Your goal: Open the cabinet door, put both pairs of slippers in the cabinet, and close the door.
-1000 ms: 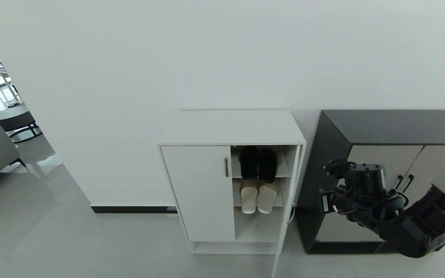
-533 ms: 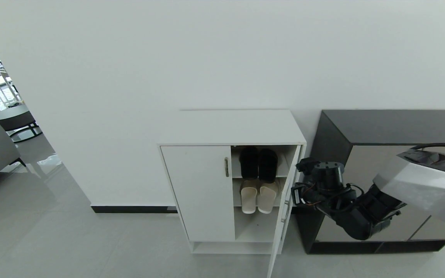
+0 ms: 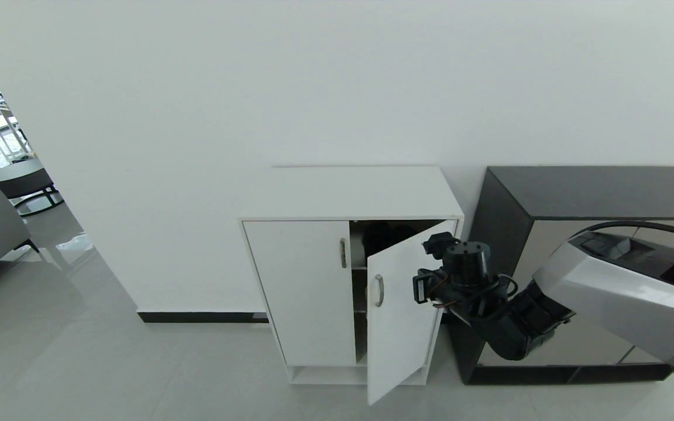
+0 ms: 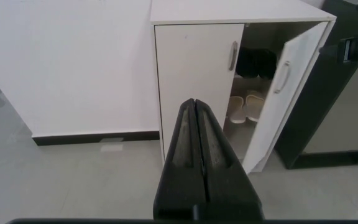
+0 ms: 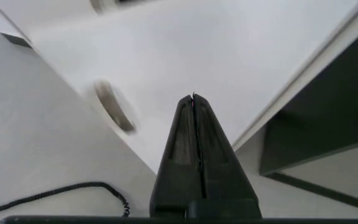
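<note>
Our right gripper (image 5: 194,102) has its two fingers pressed flat together with nothing between them. Its tip sits right at the outer face of the right-hand door (image 3: 398,333) of the white cabinet (image 3: 348,193), though we cannot tell whether it actually touches the panel. That door stands partway open, hinged on the cabinet's right side, with its free edge angled out toward us. Its metal handle (image 3: 378,290) is near that edge. The left-hand door (image 3: 302,292) is closed, and a gap shows between the two.

From the left wrist view we see into the cabinet. The black slippers (image 4: 257,62) lie side by side on the upper shelf, and the cream slippers (image 4: 246,107) lie side by side on the shelf below.

We see our left gripper (image 4: 194,109) also closed tight and empty. It is held well back from the cabinet above the grey floor (image 4: 73,180), pointing toward the cabinet front.

We note a dark sideboard (image 3: 577,187) just beside the cabinet on its right.
</note>
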{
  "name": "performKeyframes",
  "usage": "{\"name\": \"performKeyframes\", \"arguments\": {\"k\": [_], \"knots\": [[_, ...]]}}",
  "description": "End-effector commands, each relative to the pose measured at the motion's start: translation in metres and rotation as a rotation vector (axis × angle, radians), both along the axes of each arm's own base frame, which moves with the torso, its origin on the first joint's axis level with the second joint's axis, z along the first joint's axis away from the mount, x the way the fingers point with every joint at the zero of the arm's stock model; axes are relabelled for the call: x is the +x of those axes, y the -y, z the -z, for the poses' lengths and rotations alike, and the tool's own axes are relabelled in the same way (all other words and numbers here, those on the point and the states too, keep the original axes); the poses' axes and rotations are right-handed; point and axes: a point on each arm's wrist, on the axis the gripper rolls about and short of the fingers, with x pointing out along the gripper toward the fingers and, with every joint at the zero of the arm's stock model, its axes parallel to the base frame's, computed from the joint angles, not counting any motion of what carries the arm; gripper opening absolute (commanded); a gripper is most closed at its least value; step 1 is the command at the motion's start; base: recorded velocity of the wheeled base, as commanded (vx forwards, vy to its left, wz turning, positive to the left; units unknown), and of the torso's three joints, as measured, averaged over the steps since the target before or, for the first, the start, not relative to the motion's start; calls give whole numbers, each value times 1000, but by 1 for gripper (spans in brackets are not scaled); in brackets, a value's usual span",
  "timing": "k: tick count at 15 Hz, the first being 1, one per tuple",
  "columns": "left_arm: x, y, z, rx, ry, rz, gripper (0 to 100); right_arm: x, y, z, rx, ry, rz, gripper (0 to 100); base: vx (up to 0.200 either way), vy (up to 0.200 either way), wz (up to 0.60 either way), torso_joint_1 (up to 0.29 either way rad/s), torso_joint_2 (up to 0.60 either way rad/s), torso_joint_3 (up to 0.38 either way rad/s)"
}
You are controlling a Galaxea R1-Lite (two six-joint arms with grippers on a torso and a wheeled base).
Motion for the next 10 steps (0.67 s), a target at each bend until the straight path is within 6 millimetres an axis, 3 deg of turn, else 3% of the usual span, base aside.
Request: {"name": "performKeyframes", "arguments": {"k": [1,5,6,10], "knots": [[0,0,0,0,-2,0,0,-4,2,1,-5,-9,-1,0,0,0,0,0,0,0],[0,0,0,3,0,1,0,-48,16,-2,-3,-8,-25,0,0,0,0,0,0,0],[0,0,0,3,-2,3,0,-67,25,-2,-3,-6,-33,0,0,0,0,0,0,0],[0,0,0,1,-2,3,0,-80,24,-10,18,31,-55,0,0,0,0,0,0,0]]}}
